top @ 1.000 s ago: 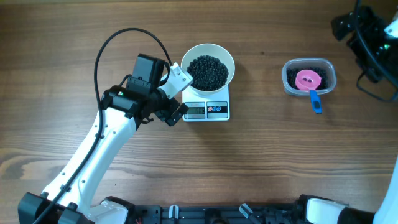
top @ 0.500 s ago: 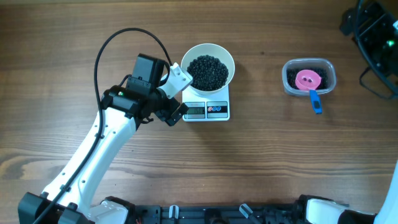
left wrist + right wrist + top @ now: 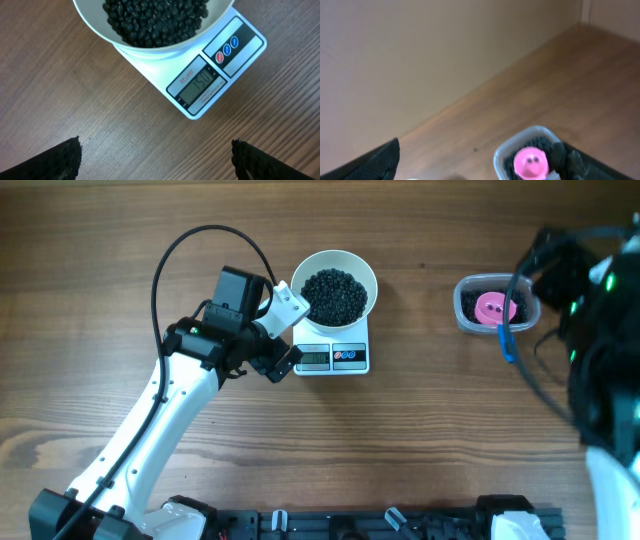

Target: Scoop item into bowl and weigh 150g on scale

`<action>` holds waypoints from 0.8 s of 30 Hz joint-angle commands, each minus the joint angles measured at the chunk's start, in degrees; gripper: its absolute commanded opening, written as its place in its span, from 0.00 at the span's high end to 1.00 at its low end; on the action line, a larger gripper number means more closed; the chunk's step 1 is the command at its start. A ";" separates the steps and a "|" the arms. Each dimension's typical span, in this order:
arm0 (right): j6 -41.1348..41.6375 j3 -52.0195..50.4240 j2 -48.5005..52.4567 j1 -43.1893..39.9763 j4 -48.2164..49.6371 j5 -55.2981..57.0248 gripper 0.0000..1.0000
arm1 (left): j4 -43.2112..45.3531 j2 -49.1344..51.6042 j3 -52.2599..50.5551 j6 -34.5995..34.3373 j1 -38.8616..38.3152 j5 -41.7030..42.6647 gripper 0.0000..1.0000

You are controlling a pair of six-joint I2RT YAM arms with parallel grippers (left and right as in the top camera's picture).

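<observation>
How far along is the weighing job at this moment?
Done: black beans fill the white bowl on the scale, whose display reads 150. In hand: nothing; left hand and right hand are open and empty, and the pink scoop lies in the clear tub. Left: seemingly nothing.

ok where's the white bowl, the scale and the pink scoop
white bowl (image 3: 335, 255), overhead view, on the bare inner wall at the far rim
scale (image 3: 199, 85), left wrist view, on its grey display
pink scoop (image 3: 490, 307), overhead view, on its round pink head
</observation>
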 commanded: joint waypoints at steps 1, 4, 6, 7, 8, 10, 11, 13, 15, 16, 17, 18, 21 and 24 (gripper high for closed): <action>-0.76 -13.81 -9.16 0.11 7.93 1.55 0.00 | -0.02 -0.48 -0.20 1.11 0.24 0.90 0.00; -3.08 -24.68 -17.59 0.07 15.41 1.18 0.00 | -0.02 -0.48 -0.20 1.11 0.24 0.90 0.00; -5.92 -32.24 -24.39 0.07 20.52 0.92 0.00 | -0.02 -0.48 -0.20 1.11 0.24 0.90 0.00; -6.60 -34.84 -27.04 0.07 22.08 0.92 0.00 | -0.02 -0.48 -0.22 1.11 0.24 0.90 0.00; -6.45 -37.64 -30.21 0.07 22.99 0.92 0.00 | -0.02 -0.48 -0.22 1.11 0.24 0.90 0.00; -6.45 -41.48 -35.41 0.07 23.37 0.87 0.00 | -0.02 -0.48 -0.22 1.11 0.24 0.90 0.00; -6.47 -44.09 -39.43 0.07 23.30 0.81 0.00 | -0.02 -0.48 -0.20 1.11 0.24 0.90 0.00; -6.45 -47.63 -45.07 0.07 23.30 0.00 0.00 | -0.02 -0.48 -0.22 1.11 0.24 0.90 0.00; -6.43 -50.60 -50.14 0.09 23.21 -0.90 0.00 | -0.02 -0.48 -0.20 1.11 0.24 0.90 0.00; -6.32 -52.17 -52.98 0.09 22.99 -1.05 0.00 | -0.02 -0.48 -0.20 1.11 0.24 0.90 0.00; -6.32 -53.18 -55.01 0.09 22.73 -1.07 0.00 | -0.02 -0.48 -0.20 1.11 0.24 0.90 0.00; -6.32 -54.55 -57.79 0.09 22.38 -1.05 0.00 | -0.02 -0.48 -0.22 1.11 0.24 0.90 0.00; -6.27 -55.52 -58.12 1.79 21.77 -1.05 0.00 | -0.02 -0.48 -0.20 1.11 0.24 0.90 0.00; -6.29 -55.63 -58.12 3.67 21.05 -1.07 0.00 | -0.02 -0.48 -0.22 1.11 0.24 0.90 0.00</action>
